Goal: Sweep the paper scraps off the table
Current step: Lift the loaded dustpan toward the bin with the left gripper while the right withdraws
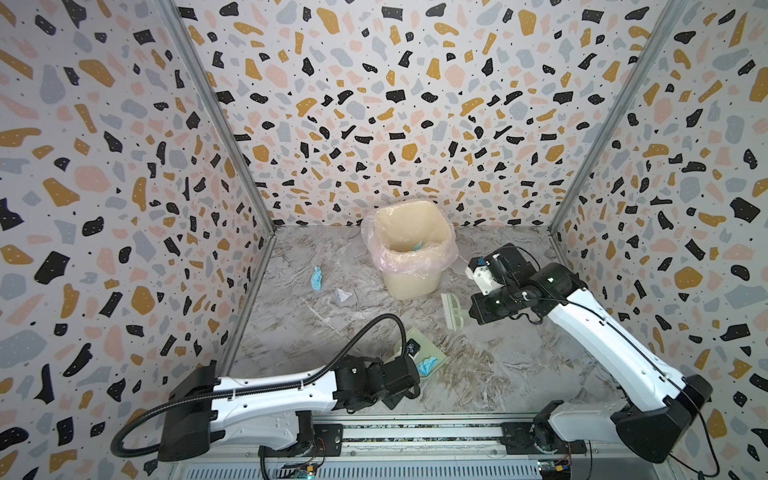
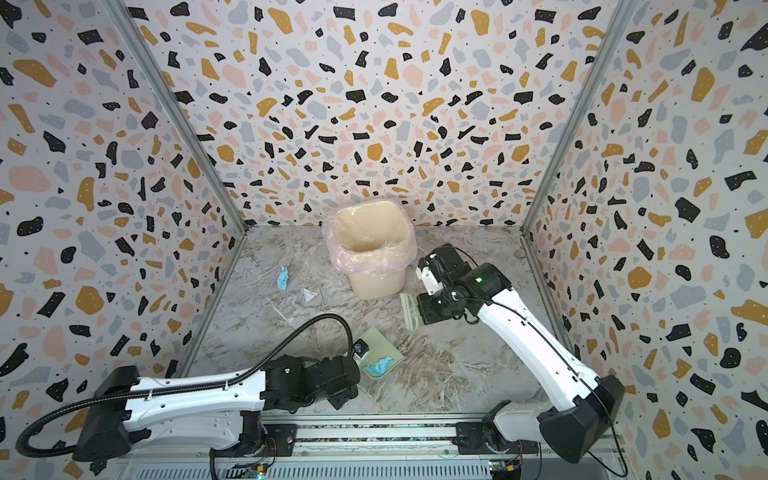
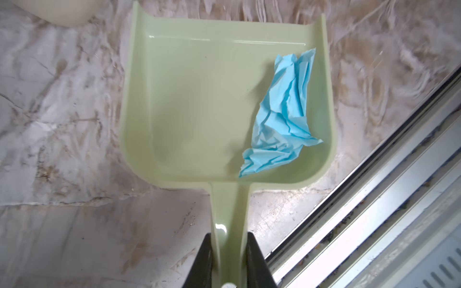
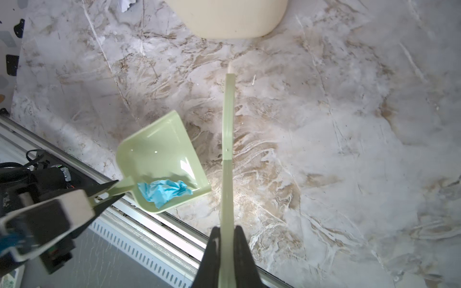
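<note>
On the marble table [image 1: 507, 357] a light blue paper scrap [image 1: 316, 277] [image 2: 283, 278] lies at the back left, and a white scrap [image 1: 343, 295] [image 2: 308, 295] lies just right of it. Another blue scrap [image 3: 282, 119] [image 4: 164, 190] rests in the pale green dustpan [image 3: 199, 99] [image 1: 424, 343]. My left gripper [image 3: 229, 237] is shut on the dustpan's handle near the front edge. My right gripper [image 4: 227, 232] is shut on the handle of the pale green brush [image 4: 227, 124] [image 1: 451, 309], which hangs to the right of the bin, apart from the dustpan.
A cream bin [image 1: 409, 286] [image 2: 376, 286] with a pink liner stands at the back middle, and a blue scrap [image 1: 417, 246] shows inside it. Terrazzo walls close the table on three sides. A metal rail [image 1: 415, 432] runs along the front edge.
</note>
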{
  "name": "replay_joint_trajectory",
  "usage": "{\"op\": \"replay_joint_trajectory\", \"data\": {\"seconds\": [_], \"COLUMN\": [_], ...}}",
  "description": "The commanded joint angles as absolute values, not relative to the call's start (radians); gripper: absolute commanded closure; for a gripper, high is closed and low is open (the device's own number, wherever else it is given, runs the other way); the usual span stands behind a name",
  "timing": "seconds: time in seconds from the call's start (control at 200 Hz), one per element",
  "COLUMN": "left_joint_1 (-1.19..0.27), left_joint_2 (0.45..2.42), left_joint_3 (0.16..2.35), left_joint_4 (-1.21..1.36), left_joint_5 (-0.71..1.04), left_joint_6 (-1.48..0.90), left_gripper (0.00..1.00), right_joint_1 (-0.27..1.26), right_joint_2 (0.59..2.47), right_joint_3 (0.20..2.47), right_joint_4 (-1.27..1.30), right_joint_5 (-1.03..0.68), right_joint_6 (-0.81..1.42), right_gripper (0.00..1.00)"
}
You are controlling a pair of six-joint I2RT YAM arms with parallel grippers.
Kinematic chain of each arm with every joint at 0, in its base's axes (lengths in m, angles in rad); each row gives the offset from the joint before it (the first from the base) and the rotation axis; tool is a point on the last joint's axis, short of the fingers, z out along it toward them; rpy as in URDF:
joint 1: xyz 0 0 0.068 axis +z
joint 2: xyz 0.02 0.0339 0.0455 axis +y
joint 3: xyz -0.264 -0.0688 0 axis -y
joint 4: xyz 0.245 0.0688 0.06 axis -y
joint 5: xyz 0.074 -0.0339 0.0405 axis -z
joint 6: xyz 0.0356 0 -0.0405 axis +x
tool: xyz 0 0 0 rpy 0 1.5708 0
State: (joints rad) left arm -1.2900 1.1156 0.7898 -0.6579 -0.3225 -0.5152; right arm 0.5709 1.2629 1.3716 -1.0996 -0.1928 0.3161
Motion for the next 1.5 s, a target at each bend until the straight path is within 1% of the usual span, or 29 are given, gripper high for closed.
{"op": "replay_joint_trajectory", "data": {"seconds": [0.0,0.195,0.295,0.375,0.526,0.671,0.836,0.961,1.131,1.221,1.497], "left_joint_1": [-1.282,-1.280,-1.233,-1.176,-1.024,-0.847,-0.717,-0.695,-0.692,-0.692,-0.701], "left_joint_2": [1.048,1.037,1.060,1.080,1.131,1.206,1.329,1.414,1.557,1.612,1.731], "left_joint_3": [0.891,1.093,1.199,1.280,1.433,1.586,1.742,1.822,1.959,1.996,2.065], "left_joint_4": [-0.746,-0.943,-1.028,-1.076,-1.135,-1.142,-1.162,-1.136,-1.154,-1.156,-1.162], "left_joint_5": [-0.427,-0.539,-0.548,-0.546,-0.530,-0.443,-0.399,-0.403,-0.461,-0.491,-0.690], "left_joint_6": [-0.537,-0.529,-0.499,-0.454,-0.327,-0.200,-0.082,-0.044,0.004,0.041,0.151], "left_gripper": [1.00,1.00,1.00,1.00,1.00,1.00,1.00,1.00,1.00,1.00,1.00], "right_joint_1": [0.498,0.408,0.385,0.369,0.351,0.337,0.321,0.306,0.286,0.278,0.238], "right_joint_2": [1.185,1.101,1.076,1.058,1.032,1.006,0.966,0.944,0.932,0.935,0.928], "right_joint_3": [1.277,1.157,1.127,1.109,1.086,1.060,1.014,0.985,0.956,0.951,0.929], "right_joint_4": [-1.032,-0.963,-0.941,-0.930,-0.922,-0.915,-0.902,-0.893,-0.881,-0.886,-0.911], "right_joint_5": [-0.324,-0.446,-0.486,-0.507,-0.540,-0.564,-0.585,-0.602,-0.631,-0.639,-0.671], "right_joint_6": [0.319,0.321,0.324,0.326,0.331,0.333,0.344,0.346,0.339,0.326,0.289], "right_gripper": [1.00,1.00,1.00,1.00,1.00,1.00,1.00,1.00,1.00,1.00,1.00]}}
